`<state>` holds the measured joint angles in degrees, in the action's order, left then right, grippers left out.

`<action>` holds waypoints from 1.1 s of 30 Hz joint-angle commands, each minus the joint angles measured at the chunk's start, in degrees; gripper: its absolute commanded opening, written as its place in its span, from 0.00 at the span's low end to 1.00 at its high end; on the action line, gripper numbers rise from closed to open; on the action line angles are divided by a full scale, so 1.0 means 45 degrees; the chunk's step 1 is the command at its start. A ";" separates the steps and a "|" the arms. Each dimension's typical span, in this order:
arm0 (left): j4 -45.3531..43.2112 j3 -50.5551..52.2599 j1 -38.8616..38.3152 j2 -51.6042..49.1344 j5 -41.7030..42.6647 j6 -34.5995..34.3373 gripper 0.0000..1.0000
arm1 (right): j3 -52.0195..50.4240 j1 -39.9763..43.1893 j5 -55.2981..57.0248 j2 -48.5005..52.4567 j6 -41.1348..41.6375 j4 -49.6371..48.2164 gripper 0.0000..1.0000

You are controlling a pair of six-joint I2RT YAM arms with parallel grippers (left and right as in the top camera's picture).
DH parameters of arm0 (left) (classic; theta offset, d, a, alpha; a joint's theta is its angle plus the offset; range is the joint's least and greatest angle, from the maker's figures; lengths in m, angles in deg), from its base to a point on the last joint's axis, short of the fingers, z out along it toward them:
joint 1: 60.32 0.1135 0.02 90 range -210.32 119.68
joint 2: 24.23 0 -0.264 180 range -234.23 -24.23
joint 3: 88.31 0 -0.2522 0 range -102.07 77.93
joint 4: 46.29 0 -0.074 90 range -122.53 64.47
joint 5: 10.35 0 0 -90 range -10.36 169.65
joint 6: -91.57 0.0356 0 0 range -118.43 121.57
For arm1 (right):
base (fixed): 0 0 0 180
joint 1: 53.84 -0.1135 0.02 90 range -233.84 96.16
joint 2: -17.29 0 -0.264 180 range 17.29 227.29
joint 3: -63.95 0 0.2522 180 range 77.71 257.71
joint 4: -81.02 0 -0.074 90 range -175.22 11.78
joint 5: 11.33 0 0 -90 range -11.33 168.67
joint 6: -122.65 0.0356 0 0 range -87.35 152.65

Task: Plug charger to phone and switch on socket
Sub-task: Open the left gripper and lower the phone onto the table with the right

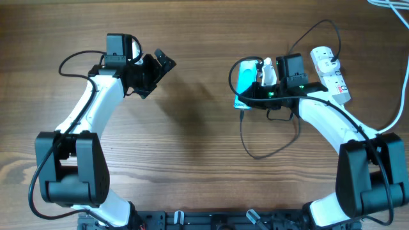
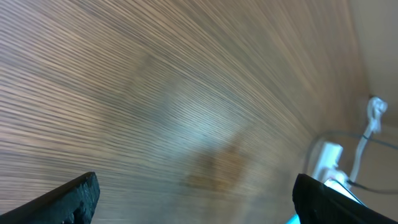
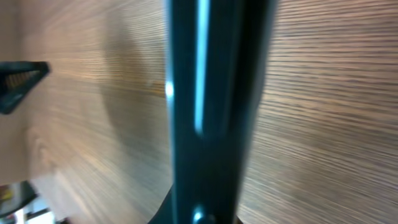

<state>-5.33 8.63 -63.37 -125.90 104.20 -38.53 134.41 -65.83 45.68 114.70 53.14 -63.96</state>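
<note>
Left jaws: I hold them wide, empty, above the grained wooden tabletop (image 1: 192, 140).
Right jaws: pinched on the slim glossy phone (image 1: 244, 82).

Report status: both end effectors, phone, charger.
Left end effector open, holding nothing. Right end effector shut on the phone. Charger cable loops alongside; socket beside right wrist.

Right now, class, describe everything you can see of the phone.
The phone is a slim rectangle with pale edges, its screen lit teal-green. It sits right of centre, seemingly held face up by the shut right end effector. The black charger cable reaches its lower end; whether it is plugged in cannot be told.
</note>
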 commanded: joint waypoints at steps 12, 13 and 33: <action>0.0160 0.0024 0.0029 0.0257 -0.1384 0.0243 1.00 | -0.0214 0.0000 0.1749 0.1171 -0.1268 0.0690 0.04; 0.0160 0.0024 0.0029 0.0257 -0.1384 0.0248 1.00 | -0.0219 0.0000 0.1729 0.1195 -0.1287 0.0816 0.04; 0.0160 0.0024 0.0029 0.0257 -0.1384 0.0243 1.00 | -0.0656 -0.0010 0.1729 0.1229 -0.1549 0.0777 0.19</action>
<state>-4.63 8.63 -63.37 -125.88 98.96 -38.51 132.03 -65.83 53.28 119.42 47.06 -60.16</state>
